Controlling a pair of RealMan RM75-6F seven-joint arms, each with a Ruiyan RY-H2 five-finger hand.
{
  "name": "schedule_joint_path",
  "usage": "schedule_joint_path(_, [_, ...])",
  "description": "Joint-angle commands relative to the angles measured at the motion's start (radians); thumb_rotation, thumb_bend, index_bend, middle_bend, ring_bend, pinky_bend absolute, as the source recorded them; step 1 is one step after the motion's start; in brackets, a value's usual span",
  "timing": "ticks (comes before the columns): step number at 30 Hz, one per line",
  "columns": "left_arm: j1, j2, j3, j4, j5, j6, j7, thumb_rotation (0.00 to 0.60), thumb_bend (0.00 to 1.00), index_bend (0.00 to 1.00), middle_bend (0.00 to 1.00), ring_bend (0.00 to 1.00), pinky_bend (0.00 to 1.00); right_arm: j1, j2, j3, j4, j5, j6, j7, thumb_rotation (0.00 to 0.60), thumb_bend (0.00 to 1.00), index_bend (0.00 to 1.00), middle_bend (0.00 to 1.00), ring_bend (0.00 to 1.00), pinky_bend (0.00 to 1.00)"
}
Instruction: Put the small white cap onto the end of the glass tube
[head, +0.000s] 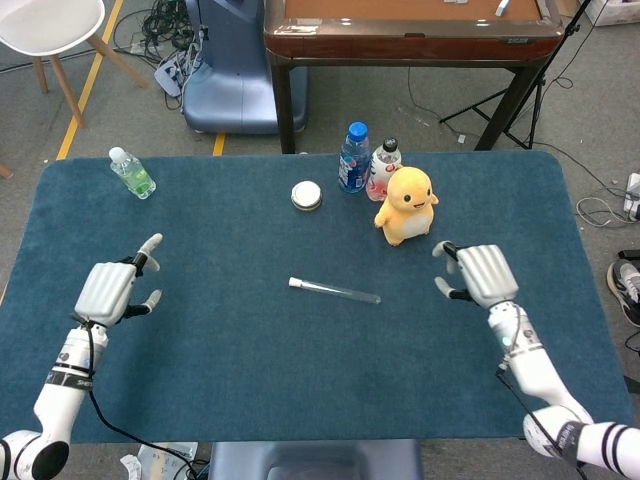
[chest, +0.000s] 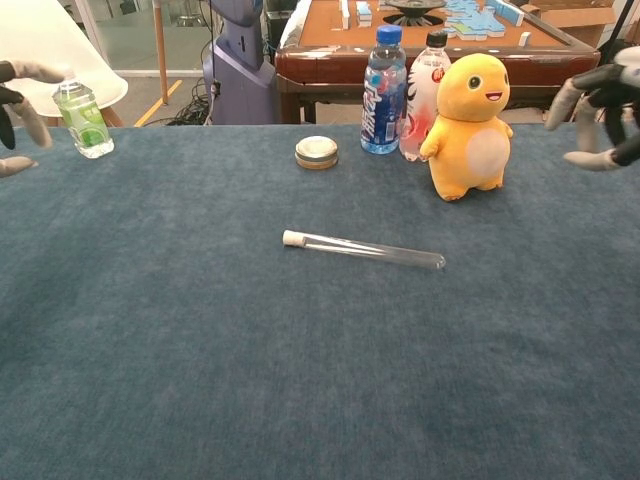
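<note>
The glass tube (head: 335, 291) (chest: 370, 249) lies flat on the blue table, with the small white cap (head: 294, 283) (chest: 293, 238) sitting on its left end. No hand touches it. My left hand (head: 112, 288) hovers far to the left of the tube, fingers apart and holding nothing; only its fingertips (chest: 20, 108) show at the chest view's left edge. To the right of the tube, my right hand (head: 478, 274) (chest: 600, 105) is also held apart from everything, with its fingers loosely spread and nothing in them.
A yellow plush toy (head: 405, 205) (chest: 469, 110) stands behind the tube, with two bottles (head: 353, 157) (chest: 384, 89) beside it. A round white tin (head: 306, 194) (chest: 316, 152) sits at the back middle. A small green bottle (head: 131, 172) (chest: 82, 117) lies back left.
</note>
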Motion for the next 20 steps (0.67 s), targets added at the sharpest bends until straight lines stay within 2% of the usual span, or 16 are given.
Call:
schedule_joint_path(1, [0.067, 0.003, 0.030, -0.018, 0.025, 0.082, 0.031, 0.600, 0.33, 0.07, 0.37, 0.41, 0.51, -0.098, 0.046, -0.054, -0.015, -0.057, 0.110, 0.024, 0.600, 0.31, 0.39, 0.57, 0.59, 0.73])
schedule_joint_path(10, [0.204, -0.007, 0.103, -0.066, 0.099, 0.253, 0.137, 0.600, 0.33, 0.08, 0.36, 0.40, 0.47, -0.262, 0.103, -0.126, -0.030, -0.113, 0.264, 0.087, 0.600, 0.31, 0.42, 0.57, 0.59, 0.73])
schedule_joint_path(15, [0.246, -0.030, 0.125, -0.070, 0.144, 0.296, 0.168, 0.600, 0.33, 0.09, 0.36, 0.39, 0.44, -0.298, 0.115, -0.141, -0.031, -0.135, 0.280, 0.115, 0.600, 0.31, 0.43, 0.57, 0.59, 0.72])
schedule_joint_path(20, [0.264, -0.042, 0.122, -0.078, 0.164, 0.302, 0.179, 0.600, 0.33, 0.09, 0.36, 0.39, 0.44, -0.307, 0.113, -0.137, -0.031, -0.152, 0.275, 0.123, 0.600, 0.31, 0.43, 0.57, 0.59, 0.71])
